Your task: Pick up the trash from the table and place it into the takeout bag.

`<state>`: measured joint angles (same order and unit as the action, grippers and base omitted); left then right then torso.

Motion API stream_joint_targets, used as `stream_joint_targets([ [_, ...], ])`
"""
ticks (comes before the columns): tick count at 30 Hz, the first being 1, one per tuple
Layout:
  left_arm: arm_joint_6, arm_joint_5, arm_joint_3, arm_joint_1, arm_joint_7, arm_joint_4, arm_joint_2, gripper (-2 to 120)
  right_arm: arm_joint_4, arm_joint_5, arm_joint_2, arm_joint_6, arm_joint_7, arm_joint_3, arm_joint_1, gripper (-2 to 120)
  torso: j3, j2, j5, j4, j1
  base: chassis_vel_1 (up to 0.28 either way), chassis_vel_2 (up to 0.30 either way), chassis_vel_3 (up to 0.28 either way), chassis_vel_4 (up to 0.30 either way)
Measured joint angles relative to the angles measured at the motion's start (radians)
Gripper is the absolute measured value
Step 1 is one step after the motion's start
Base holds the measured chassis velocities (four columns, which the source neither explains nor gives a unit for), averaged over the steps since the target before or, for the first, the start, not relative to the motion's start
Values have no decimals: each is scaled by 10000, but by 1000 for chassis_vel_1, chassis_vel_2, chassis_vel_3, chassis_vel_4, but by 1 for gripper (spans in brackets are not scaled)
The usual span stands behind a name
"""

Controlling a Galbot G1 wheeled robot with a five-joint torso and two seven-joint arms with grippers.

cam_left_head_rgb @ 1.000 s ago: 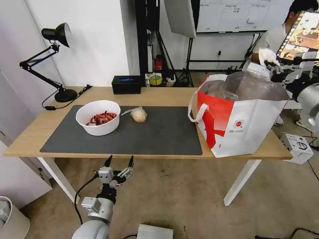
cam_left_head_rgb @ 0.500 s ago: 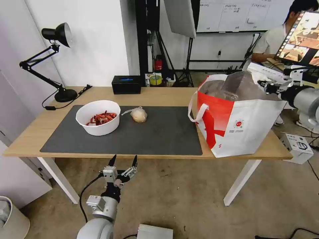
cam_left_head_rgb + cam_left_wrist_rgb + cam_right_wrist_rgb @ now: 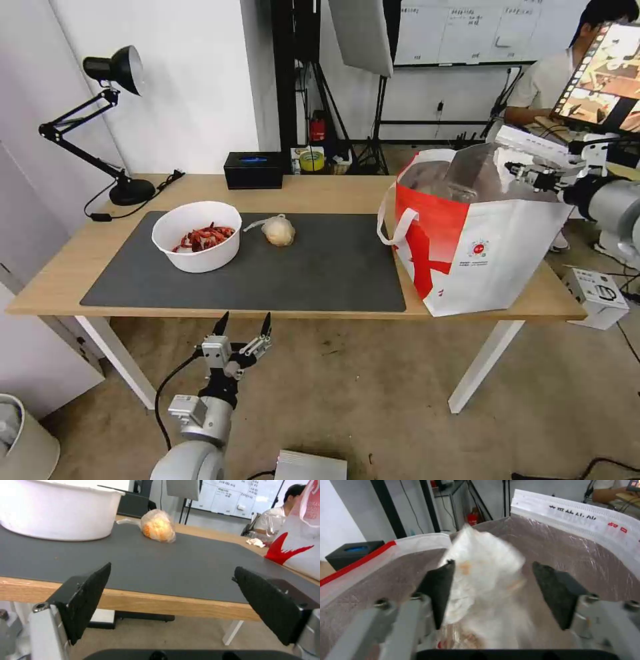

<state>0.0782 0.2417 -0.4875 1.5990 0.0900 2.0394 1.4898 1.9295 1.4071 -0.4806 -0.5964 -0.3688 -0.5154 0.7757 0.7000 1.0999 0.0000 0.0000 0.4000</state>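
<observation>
The takeout bag point(image 3: 493, 253) stands open at the table's point(image 3: 320, 190) right end. My right gripper point(image 3: 528, 172) hovers over its foil-lined mouth, open. In the right wrist view a blurred white tissue point(image 3: 483, 562) drops between the spread fingers point(image 3: 438, 587) into the bag point(image 3: 573, 555). A white bowl of red shells point(image 3: 197, 237) and a clear bag around a beige lump point(image 3: 278, 231) sit on the dark mat point(image 3: 320, 267). My left gripper point(image 3: 243, 325) is open, below the table's front edge, facing the bowl point(image 3: 56, 512) and the lump point(image 3: 158, 528).
A black desk lamp point(image 3: 113, 73) and a black tissue box point(image 3: 253, 170) stand at the table's back. A small white crumpled piece point(image 3: 255, 542) lies on the wood by the bag point(image 3: 300, 545). A white box point(image 3: 597, 293) sits on the floor at right.
My right gripper came down from high behind the bag to over its mouth and opened, letting the white tissue go. The left arm shifted only slightly.
</observation>
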Motion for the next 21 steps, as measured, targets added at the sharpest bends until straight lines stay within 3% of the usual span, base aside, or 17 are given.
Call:
stream_joint_targets([
  [6, 6, -17, -29, 114, 7, 136, -26, 100, 236, -173, -5, 193, 41, -322, 474, 93, 0, 2, 0, -1, -1, 0, 0, 0, 0],
  [14, 14, -105, -10, 222, 13, 192, -22, 100, 370, -332, -34, 497, 131, -562, 802, 98, 0, 1, 0, 0, -2, 0, 0, 0, 0],
  [21, 18, -219, 43, 349, 16, 405, 105, 100, 635, -1216, -275, 1862, 896, -867, 1461, 99, -1, 2, 0, 1, -2, 0, 0, 0, 0],
])
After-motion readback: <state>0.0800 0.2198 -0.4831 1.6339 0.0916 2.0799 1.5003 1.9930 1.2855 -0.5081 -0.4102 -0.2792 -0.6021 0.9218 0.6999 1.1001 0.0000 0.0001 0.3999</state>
